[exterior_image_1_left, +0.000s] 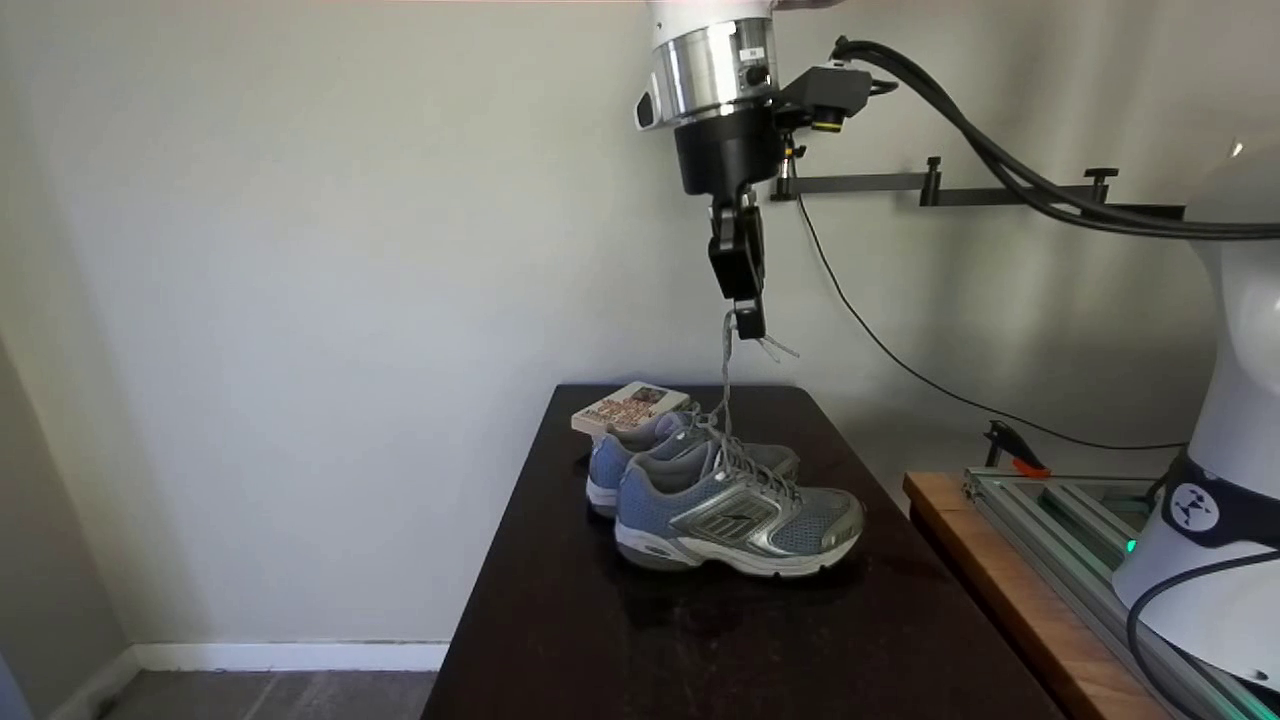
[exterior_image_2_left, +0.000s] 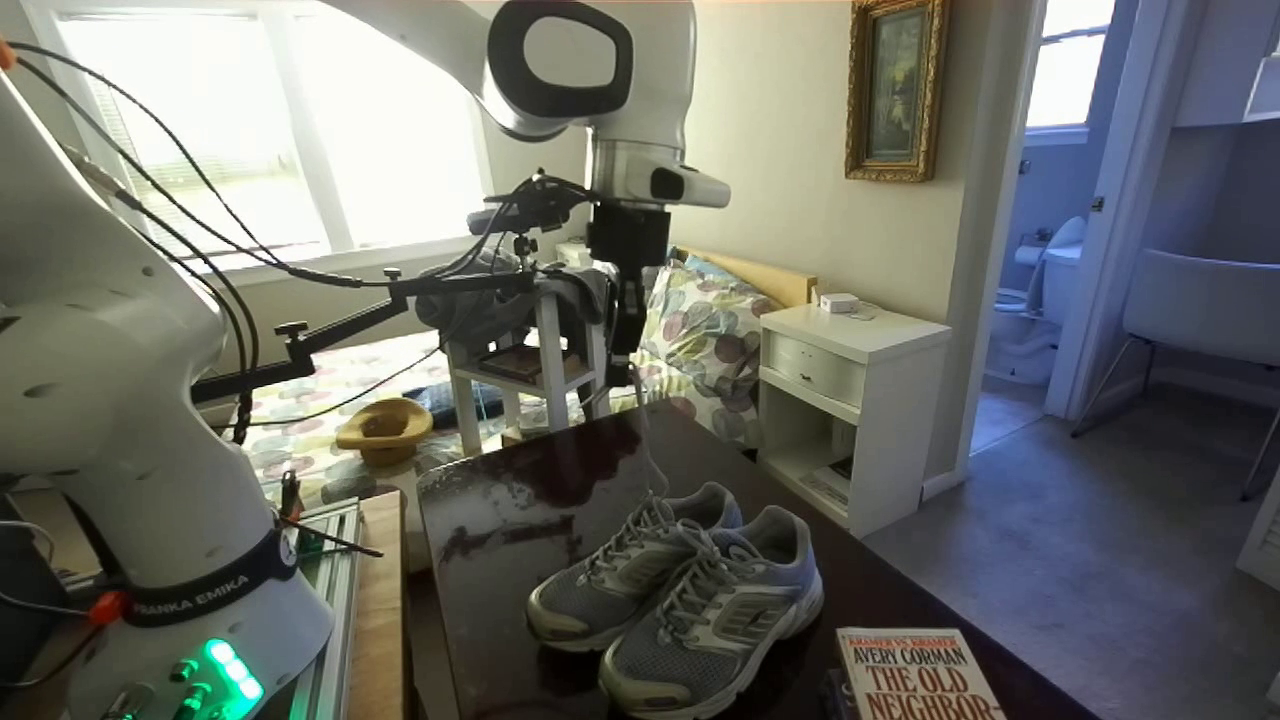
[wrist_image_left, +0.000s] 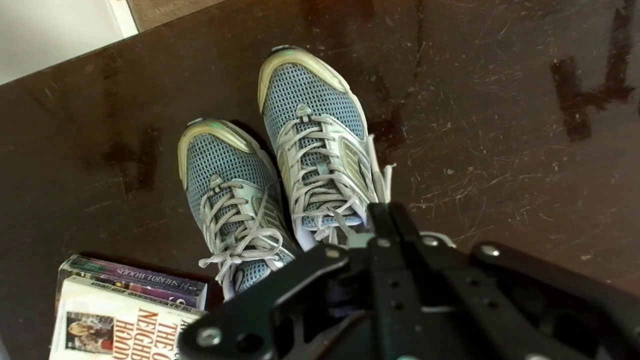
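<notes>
Left to right in the wrist view: a white book (wrist_image_left: 117, 320) lies on a purple book (wrist_image_left: 145, 281), both on the dark desk (wrist_image_left: 500, 165). Beside them stands a shoe (wrist_image_left: 220, 165) tied in a loose bow, toe toward the top of that view. Next comes a second shoe (wrist_image_left: 315, 100), pointing much the same way and set a little farther forward; the toes are apart, the heels partly hidden behind the hand (wrist_image_left: 389, 206). The hand points down above the desk, fingers closed together on a lace (exterior_image_1_left: 726, 375) that rises from the second shoe. In an exterior view the lace runs nearly straight down from the fingertips, with loose ends sticking out to their right.

Left to right in an exterior view: the arm's base (exterior_image_2_left: 180, 520) shows green lights (exterior_image_2_left: 233, 668); beyond it are a spot-patterned bed (exterior_image_2_left: 370, 360) and a yellow hat (exterior_image_2_left: 385, 430); then a white stand (exterior_image_2_left: 553, 370) bearing dark cloth (exterior_image_2_left: 435, 312), a white nightstand (exterior_image_2_left: 895, 420) with a small box (exterior_image_2_left: 838, 302) on top, a gold-framed picture (exterior_image_2_left: 897, 90) on the wall (exterior_image_2_left: 780, 150), a toilet (exterior_image_2_left: 1020, 330) farther off, and a white chair (exterior_image_2_left: 1205, 310).
</notes>
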